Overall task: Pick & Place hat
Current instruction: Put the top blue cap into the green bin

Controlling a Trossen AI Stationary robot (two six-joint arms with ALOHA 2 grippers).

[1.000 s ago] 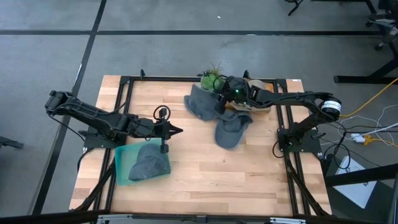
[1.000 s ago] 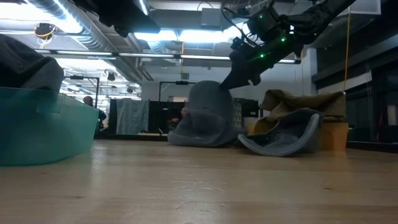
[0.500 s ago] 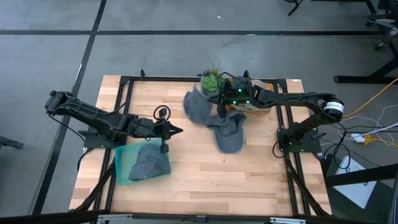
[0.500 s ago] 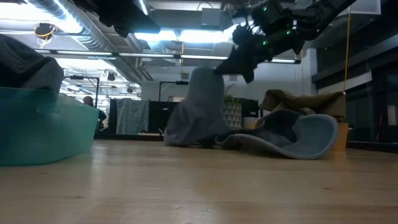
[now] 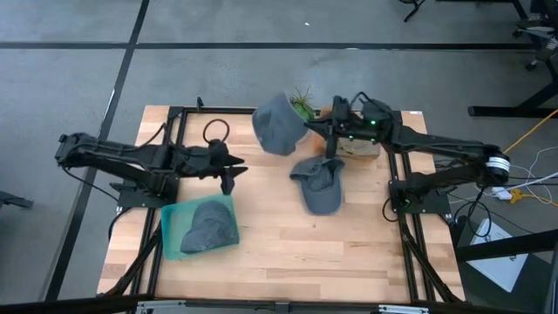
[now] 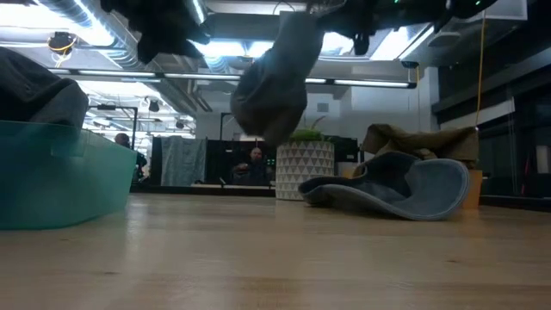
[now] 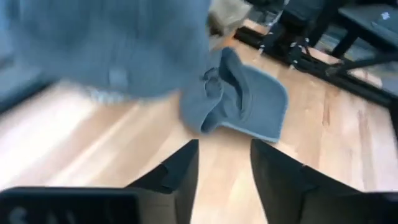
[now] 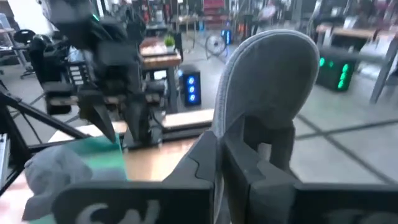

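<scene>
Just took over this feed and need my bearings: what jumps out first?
The right gripper holds a grey hat lifted clear of the table, near the far edge by a potted plant. A second grey hat lies flat mid-table. A third sits in the teal bin at the near left, with the left gripper just beyond it.

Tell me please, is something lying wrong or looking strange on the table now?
Nothing is damaged or spilled. One grey cap lies crumpled on the wood beside the potted plant, apart from the teal bin. The right claw holds another grey cap in the air.
</scene>
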